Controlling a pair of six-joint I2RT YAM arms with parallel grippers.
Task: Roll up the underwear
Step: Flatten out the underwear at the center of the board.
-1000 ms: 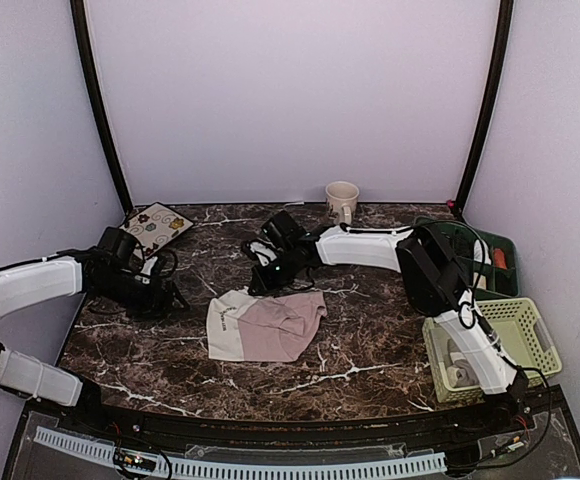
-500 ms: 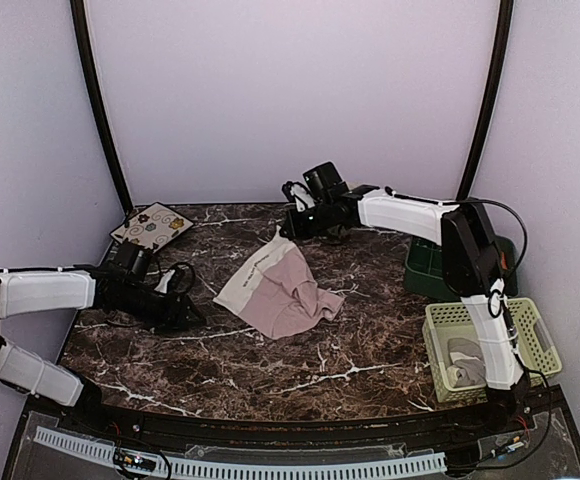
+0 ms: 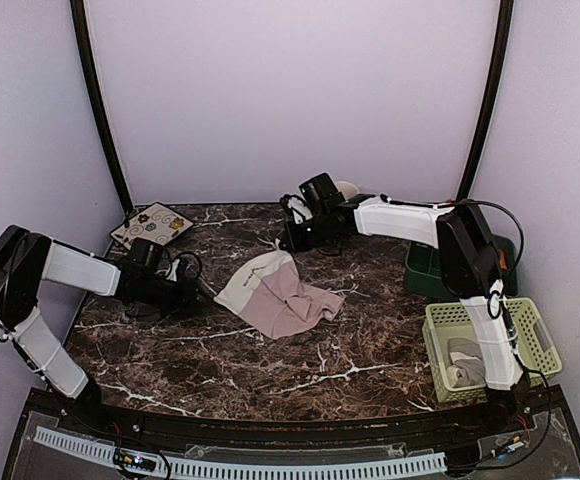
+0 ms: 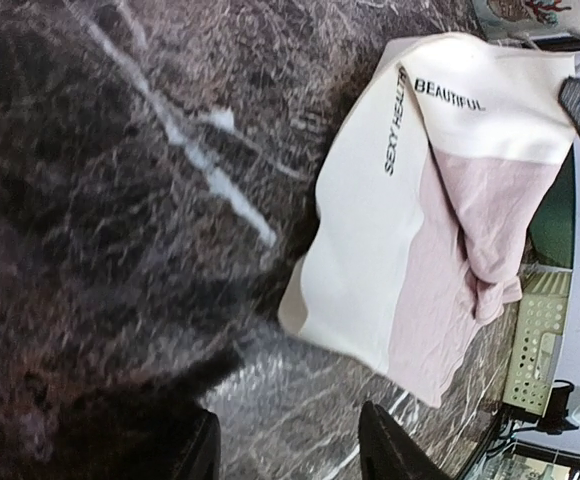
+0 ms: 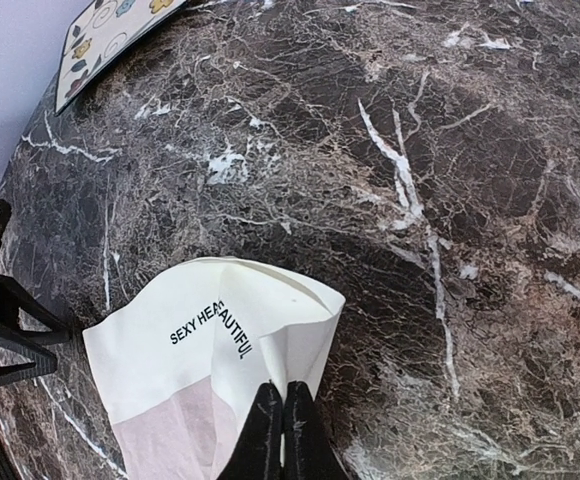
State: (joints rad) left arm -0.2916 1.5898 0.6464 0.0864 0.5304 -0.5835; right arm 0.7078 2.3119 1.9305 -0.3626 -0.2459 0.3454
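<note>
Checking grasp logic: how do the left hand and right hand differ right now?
Left hand is open and empty; right hand is shut, pinching the cream edge of the underwear. Left hand sits beside the cloth's left side; right hand is at its far corner. Both are low over the table.

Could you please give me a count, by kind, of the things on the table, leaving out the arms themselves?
underwear: 1
patterned card: 1
mug: 1, mostly hidden
containers: 2, a pale green basket and a dark green tray
grey cloth inside the basket: 1
Total: 6
</note>
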